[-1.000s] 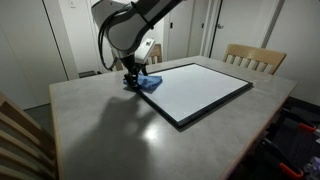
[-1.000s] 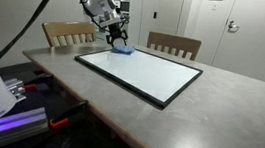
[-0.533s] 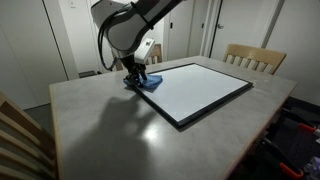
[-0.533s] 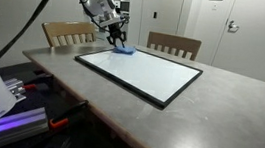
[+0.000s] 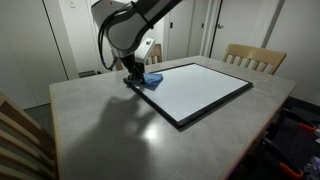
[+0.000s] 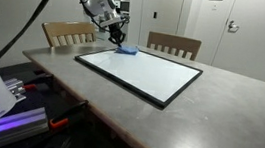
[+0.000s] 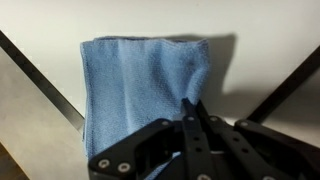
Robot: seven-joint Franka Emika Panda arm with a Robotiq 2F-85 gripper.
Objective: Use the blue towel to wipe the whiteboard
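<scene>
Pinches a fold of the blue towel (image 7: 135, 90) with the end effector (image 7: 193, 108), jaws pressed together. Holds it at a corner of the whiteboard (image 5: 200, 88) on the grey counter (image 5: 100, 125).

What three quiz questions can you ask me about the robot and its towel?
1. True or false: the tool is shut on the blue towel.
2. Pick one. Where is the towel? A: in the middle of the whiteboard. B: at a corner of the whiteboard. C: hanging in the air.
3. Fill the gap: the whiteboard's thin frame is coloured ____.

Key: 1 true; 2 B; 3 black.
</scene>
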